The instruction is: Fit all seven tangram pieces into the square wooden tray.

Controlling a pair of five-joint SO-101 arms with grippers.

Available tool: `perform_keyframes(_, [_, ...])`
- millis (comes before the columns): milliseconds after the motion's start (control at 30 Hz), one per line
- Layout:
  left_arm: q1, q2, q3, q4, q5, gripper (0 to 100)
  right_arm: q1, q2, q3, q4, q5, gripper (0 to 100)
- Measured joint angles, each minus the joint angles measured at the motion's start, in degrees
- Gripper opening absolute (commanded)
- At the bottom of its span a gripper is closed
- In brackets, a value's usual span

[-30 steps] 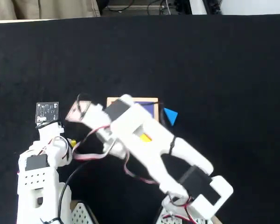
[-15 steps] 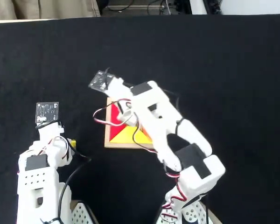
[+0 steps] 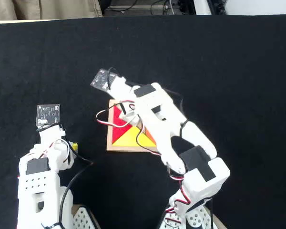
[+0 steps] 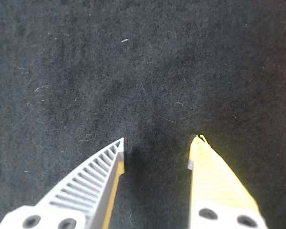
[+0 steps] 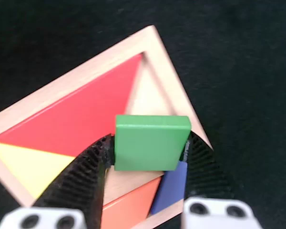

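Note:
The square wooden tray (image 3: pixel 127 149) lies mid-table on black cloth, its rim (image 5: pixel 168 57) also in the right wrist view. A red triangle (image 5: pixel 81 114), a yellow triangle (image 5: pixel 31 164), an orange piece (image 5: pixel 128 205) and a blue piece (image 5: pixel 170 188) lie in it, with bare wood (image 5: pixel 145 95) beside the red one. My right gripper (image 5: pixel 150 143) hangs over the tray, shut on a green square (image 5: pixel 151 131). The right arm (image 3: pixel 155 112) covers the tray's right half from above. My left gripper (image 4: pixel 159 140) is open over bare cloth, left of the tray (image 3: pixel 72 145).
Both arm bases (image 3: pixel 38 191) stand at the near table edge. Black cloth (image 3: pixel 229 71) stretches open to the far side and right. Cables and a curtain lie beyond the far edge.
The right arm moved from lying across the tray, wrist to its left, to standing over the tray's far left part. The blue triangle right of the tray is now hidden. The left arm kept still.

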Motion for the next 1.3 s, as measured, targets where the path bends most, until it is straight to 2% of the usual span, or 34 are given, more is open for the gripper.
perform_keyframes(267, [0.00, 0.00, 0.00, 0.00, 0.00, 22, 0.62, 0.00, 1.58, -3.25, -7.56, 15.2])
perform_keyframes(1200, [0.00, 0.00, 0.00, 0.00, 0.00, 22, 0.62, 0.00, 4.04, -1.85, -8.18, 15.7])
perform_keyframes(1300, [0.00, 0.00, 0.00, 0.00, 0.00, 22, 0.62, 0.00, 4.04, -1.67, -8.18, 21.1])
